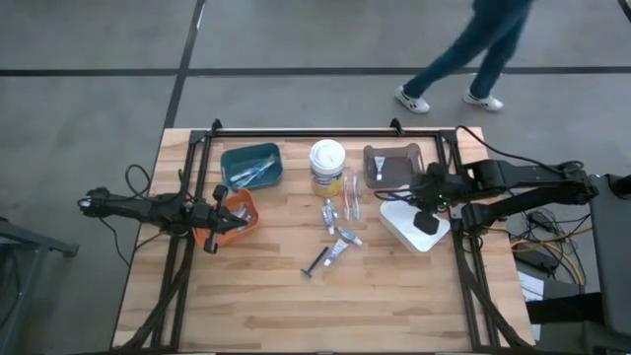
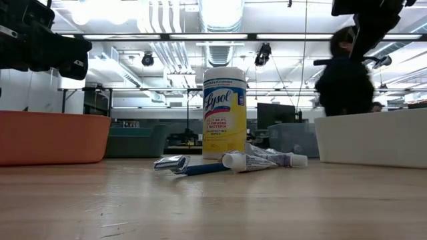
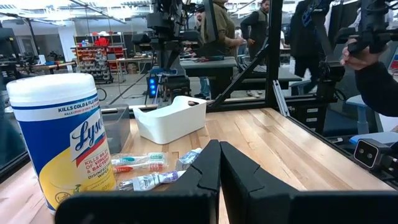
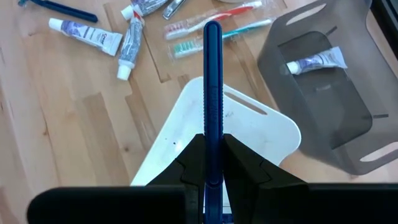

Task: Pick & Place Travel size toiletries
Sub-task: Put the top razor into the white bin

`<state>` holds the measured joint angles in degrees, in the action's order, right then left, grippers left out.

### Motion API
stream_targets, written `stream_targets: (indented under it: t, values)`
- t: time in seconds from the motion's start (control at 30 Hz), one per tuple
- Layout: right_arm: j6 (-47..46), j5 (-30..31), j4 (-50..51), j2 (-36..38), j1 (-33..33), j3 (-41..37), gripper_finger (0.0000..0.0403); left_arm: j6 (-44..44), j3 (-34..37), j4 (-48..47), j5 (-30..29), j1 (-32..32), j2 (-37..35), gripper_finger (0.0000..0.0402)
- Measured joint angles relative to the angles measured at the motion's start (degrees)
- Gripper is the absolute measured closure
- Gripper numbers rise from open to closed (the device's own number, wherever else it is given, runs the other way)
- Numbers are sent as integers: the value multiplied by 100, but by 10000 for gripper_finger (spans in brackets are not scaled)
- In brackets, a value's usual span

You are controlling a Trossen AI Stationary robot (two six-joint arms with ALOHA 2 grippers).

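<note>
So the right gripper (image 4: 212,163) is hanging over the white plastic bin (image 4: 186,134) on the right side of the wooden slat table (image 1: 256,296), with its fingers pinched on a slim dark blue razor handle (image 4: 212,81). The handle sticks straight out past the fingertips, and from the wrist camera it lines up right over the white bin's floor.

The left gripper (image 3: 219,163) is parked above the orange bin (image 1: 240,213) on the left side, fingers pressed together with nothing between them.

The rest of the toiletries are still in a loose pile mid-table, in front of the big white wipes tub with the yellow label (image 1: 327,166). There are two packaged toothbrushes (image 4: 214,23), one red-bristled and one teal, lying side by side, a few small white squeeze tubes (image 4: 86,34) near them, and another dark razor (image 1: 315,263) lying a bit apart, toward the front edge.

The grey translucent bin (image 4: 329,106) just beside the white one has a single small tube (image 4: 315,61) in it. The teal bin (image 1: 252,166) at the back left holds a few items, can't really tell what. A person's legs (image 1: 463,59) are crossing the floor beyond the table.
</note>
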<state>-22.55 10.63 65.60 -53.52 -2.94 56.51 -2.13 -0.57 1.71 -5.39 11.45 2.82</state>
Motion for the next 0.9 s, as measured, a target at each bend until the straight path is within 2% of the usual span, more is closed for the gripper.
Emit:
stream_targets:
  t: [0.63,0.9]
  values:
    - [-11,2,44,96,-2,-393,369,0,-1,0,0,1,1,394]
    - [-969,0,62,96,-2,-706,369,0,-1,-1,0,1,1,394]
